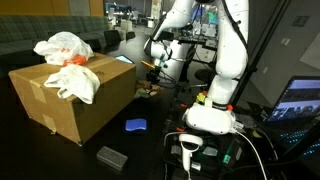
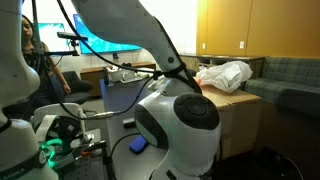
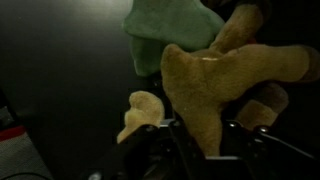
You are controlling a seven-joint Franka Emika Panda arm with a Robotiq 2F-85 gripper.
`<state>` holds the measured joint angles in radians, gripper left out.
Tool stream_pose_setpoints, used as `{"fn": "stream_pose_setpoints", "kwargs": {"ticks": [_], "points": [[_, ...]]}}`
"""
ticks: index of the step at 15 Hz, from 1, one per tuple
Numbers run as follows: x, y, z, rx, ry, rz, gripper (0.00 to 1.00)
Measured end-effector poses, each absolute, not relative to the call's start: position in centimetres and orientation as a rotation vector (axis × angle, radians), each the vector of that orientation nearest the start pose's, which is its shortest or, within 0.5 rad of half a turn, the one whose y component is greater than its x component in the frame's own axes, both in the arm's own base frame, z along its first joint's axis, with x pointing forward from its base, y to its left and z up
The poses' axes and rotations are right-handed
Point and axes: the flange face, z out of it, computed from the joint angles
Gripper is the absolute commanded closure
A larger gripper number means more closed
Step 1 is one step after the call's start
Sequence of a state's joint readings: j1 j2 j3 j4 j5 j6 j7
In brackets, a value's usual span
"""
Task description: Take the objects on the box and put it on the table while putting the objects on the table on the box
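In the wrist view a tan plush toy (image 3: 215, 80) fills the middle, with one limb hanging down between the fingers of my gripper (image 3: 205, 140), which are opening. A green soft piece (image 3: 165, 30) lies right behind the toy on the dark table (image 3: 60, 70). In an exterior view the gripper (image 1: 150, 72) hangs low beside the right end of the brown box (image 1: 75, 100), and the toy (image 1: 148, 88) is a small brown shape beneath it. White bags (image 1: 65, 45) lie on top of the box (image 2: 240, 115).
A blue flat object (image 1: 135, 125) and a grey block (image 1: 111, 156) lie on the table in front of the box. The robot base (image 1: 210, 115), a white hand scanner (image 1: 190, 148) and a laptop (image 1: 300, 100) stand to the right. A person (image 2: 30, 50) sits at the far side.
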<state>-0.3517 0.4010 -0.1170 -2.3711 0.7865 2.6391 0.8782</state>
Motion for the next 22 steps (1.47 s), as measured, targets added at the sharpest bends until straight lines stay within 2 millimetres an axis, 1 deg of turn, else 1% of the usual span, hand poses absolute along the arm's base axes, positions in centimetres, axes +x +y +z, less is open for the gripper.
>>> {"fn": "stream_pose_setpoints", "kwargs": {"ticks": [4, 5, 6, 10, 13, 15, 18, 22], "points": [[43.8, -24.5, 14.4, -1.54, 2.395, 0.247, 0.09], [44.2, -24.4, 14.5, -1.56, 2.377, 0.247, 0.03], [44.6, -24.2, 14.6, -1.583, 2.357, 0.245, 0.0], [45.7, -22.4, 15.0, -1.717, 2.264, 0.266, 0.0], [46.2, -20.5, 16.0, -1.846, 2.196, 0.296, 0.0], [46.2, -19.2, 16.8, -1.924, 2.152, 0.316, 0.0], [45.4, -17.1, 17.9, -2.009, 2.106, 0.357, 0.0], [43.5, -14.2, 18.7, -2.093, 2.052, 0.414, 0.0]]}}
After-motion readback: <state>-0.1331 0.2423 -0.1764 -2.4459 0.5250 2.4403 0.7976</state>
